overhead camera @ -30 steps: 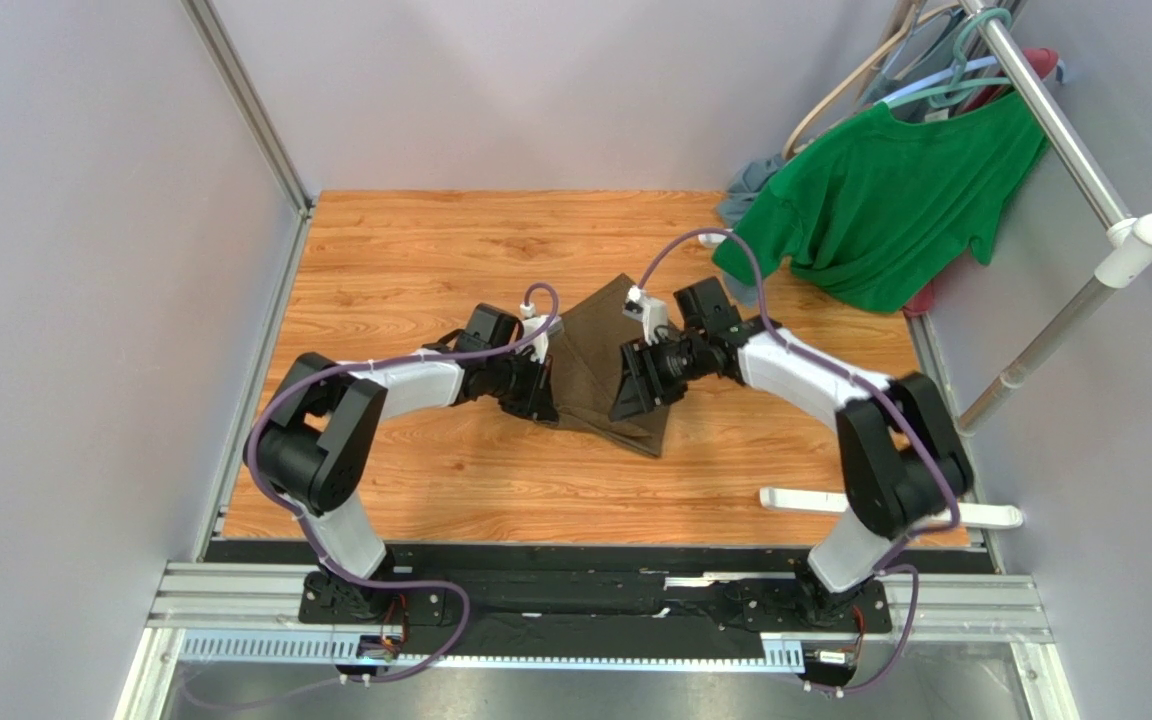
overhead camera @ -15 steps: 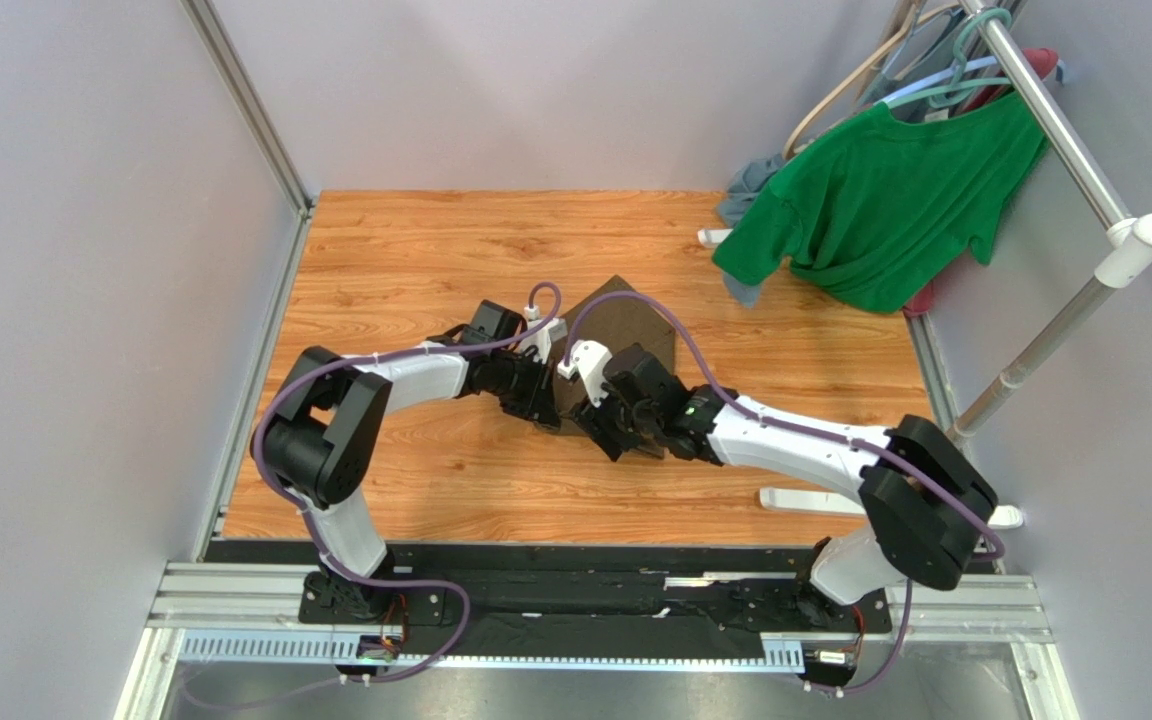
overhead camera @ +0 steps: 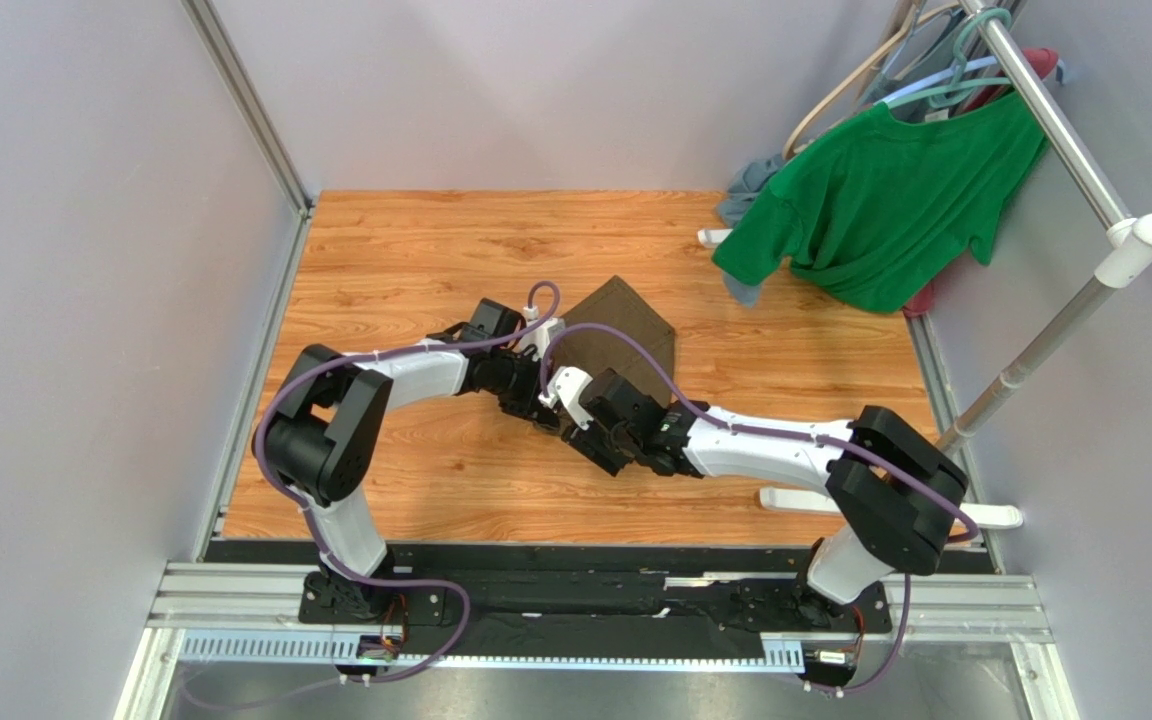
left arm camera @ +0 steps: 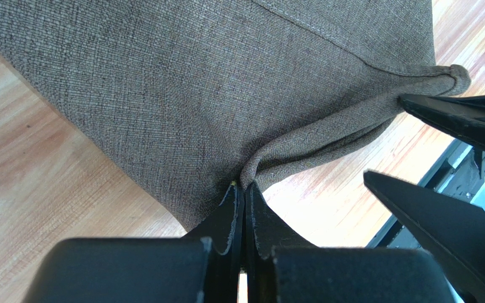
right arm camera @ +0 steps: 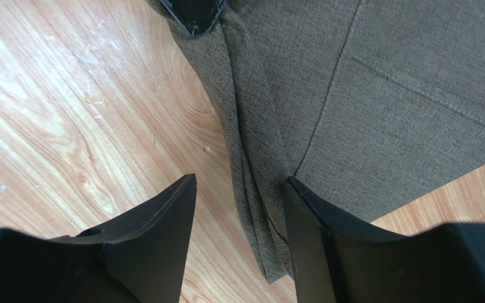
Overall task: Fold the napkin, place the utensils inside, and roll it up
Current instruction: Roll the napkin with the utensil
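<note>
The napkin (overhead camera: 620, 323) is a dark olive-brown cloth lying folded on the wooden table. My left gripper (overhead camera: 549, 402) is shut on its near-left edge; the left wrist view shows the cloth (left arm camera: 226, 82) pinched into a ridge between the closed fingertips (left arm camera: 244, 189). My right gripper (overhead camera: 593, 443) is open at the napkin's near corner; in the right wrist view its fingers straddle a folded strip of cloth (right arm camera: 257, 183) without touching it. No utensils are in view.
A bright green T-shirt (overhead camera: 883, 195) hangs from a rack at the back right, with a grey-blue garment (overhead camera: 745, 188) behind it. A white bar (overhead camera: 898, 507) lies on the table's near right. Grey walls stand at left and back.
My right arm has turned its gripper and lowered it at the napkin's near corner, close to the left gripper. The left gripper has held still on the cloth.
</note>
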Tool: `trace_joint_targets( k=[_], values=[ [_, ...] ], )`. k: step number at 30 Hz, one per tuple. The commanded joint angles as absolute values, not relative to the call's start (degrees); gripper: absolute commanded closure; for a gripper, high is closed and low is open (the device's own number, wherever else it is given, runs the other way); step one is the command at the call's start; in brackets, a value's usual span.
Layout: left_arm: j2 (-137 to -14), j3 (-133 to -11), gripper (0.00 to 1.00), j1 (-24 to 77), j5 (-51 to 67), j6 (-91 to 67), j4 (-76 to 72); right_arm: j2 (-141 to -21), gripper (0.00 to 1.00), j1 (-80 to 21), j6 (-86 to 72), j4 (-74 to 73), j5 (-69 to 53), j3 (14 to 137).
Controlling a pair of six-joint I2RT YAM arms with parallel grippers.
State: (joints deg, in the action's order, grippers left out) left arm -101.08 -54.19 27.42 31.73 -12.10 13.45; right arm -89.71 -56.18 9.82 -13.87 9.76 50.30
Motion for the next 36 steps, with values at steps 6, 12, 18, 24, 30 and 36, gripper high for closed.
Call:
trace_joint_targets(
  k=[6, 12, 18, 24, 30, 36],
  values=[
    [-102.39, -55.46, 1.00, 26.46, 31.20, -12.22, 15.91, -92.19, 0.50, -57.04, 9.14, -13.62, 17.22, 49.13],
    [-102.57, -55.46, 1.00, 26.19, 31.38, -12.31, 15.82, -94.30, 0.60, -57.22, 8.27, -14.41, 18.80, 49.92],
    [-102.13, -55.63, 1.00, 25.75, 32.61, -13.01, 15.64, -97.29, 0.80, -57.13, 5.63, -17.40, 19.78, 52.12],
    [-98.45, -55.28, 0.84, 24.88, 34.01, -14.68, 14.33, -99.84, 1.00, -56.34, 4.75, -22.84, 11.46, 54.93],
    [-92.82, -54.93, 0.41, 23.47, 31.12, -16.17, 15.55, -99.32, 1.00, -53.27, 3.26, -27.41, -1.99, 58.70],
    [-85.36, -53.18, 0.33, 21.97, 24.00, -17.84, 16.44, -100.81, 1.00, -49.40, 2.64, -31.02, -13.86, 62.31]
  ],
)
